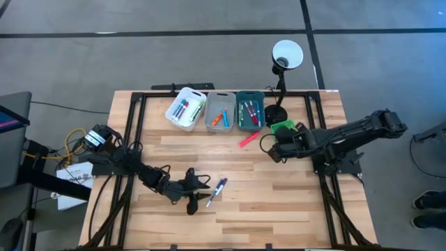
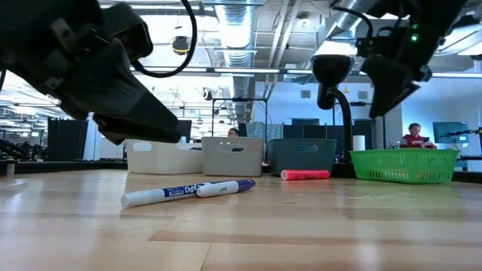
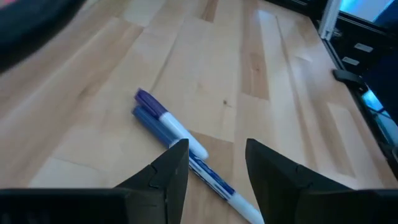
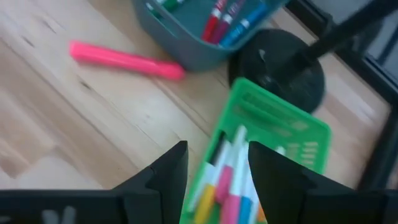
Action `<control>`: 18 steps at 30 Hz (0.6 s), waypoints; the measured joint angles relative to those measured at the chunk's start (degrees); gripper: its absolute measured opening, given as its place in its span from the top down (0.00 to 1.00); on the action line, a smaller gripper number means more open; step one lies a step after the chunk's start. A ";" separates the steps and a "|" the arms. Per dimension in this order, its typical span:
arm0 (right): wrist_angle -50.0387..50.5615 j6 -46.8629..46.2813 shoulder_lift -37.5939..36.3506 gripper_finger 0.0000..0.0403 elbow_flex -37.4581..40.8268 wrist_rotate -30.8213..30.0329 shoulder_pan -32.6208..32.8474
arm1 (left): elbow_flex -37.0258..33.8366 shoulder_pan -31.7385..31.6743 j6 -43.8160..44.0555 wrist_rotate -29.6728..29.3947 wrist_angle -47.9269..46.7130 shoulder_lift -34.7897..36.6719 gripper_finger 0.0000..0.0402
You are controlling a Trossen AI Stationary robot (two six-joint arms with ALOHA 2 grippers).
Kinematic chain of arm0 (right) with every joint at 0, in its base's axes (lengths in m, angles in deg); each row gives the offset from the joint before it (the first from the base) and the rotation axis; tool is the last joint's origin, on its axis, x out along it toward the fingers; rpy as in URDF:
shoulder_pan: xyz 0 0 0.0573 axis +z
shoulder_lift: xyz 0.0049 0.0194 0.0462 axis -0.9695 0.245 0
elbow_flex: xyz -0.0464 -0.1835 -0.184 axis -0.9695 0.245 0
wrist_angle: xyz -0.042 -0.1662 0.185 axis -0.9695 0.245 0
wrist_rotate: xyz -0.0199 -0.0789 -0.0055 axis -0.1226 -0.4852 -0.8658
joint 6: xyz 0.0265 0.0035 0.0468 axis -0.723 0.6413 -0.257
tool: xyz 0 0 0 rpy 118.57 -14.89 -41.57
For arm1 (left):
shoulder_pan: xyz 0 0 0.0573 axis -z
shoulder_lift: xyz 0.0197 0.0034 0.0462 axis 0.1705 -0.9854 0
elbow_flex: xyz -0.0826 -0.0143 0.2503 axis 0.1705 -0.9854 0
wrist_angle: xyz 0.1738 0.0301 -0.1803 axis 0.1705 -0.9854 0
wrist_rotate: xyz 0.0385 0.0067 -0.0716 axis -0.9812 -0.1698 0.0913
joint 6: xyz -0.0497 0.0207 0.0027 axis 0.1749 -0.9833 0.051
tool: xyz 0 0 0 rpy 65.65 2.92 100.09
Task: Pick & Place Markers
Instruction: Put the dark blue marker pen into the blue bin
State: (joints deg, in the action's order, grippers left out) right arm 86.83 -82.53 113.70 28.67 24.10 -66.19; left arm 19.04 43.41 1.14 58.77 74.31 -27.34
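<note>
Left gripper (image 3: 214, 165) open and empty over two markers (image 1: 216, 189) lying side by side on the table (image 1: 293, 202), right gripper (image 4: 214, 165) open, seemingly empty, above the green basket (image 4: 308, 134): risk of pinching both or knocking one away.

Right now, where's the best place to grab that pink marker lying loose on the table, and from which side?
Take the pink marker around its middle, coming straight down from above. It lies flat on the wood beside the teal bin with bare table along both long sides, so the fingers should straddle it across its width. The right gripper, open, is nearest.
</note>
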 joint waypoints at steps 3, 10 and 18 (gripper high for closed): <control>-3.40 1.44 0.00 0.61 -0.24 0.05 0.00 | 0.02 1.36 0.00 -0.80 0.02 0.00 0.62; -8.95 4.48 0.00 0.62 -0.24 0.12 0.00 | 4.48 3.71 -0.82 -3.22 0.17 -5.21 0.62; -9.37 4.48 0.01 0.62 -0.24 0.33 0.00 | 10.74 3.95 -4.44 -5.44 -7.19 -9.76 0.62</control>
State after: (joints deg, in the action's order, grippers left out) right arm 77.46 -78.05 113.72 28.44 24.42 -66.19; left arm 29.77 47.36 -3.29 53.33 67.12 -37.10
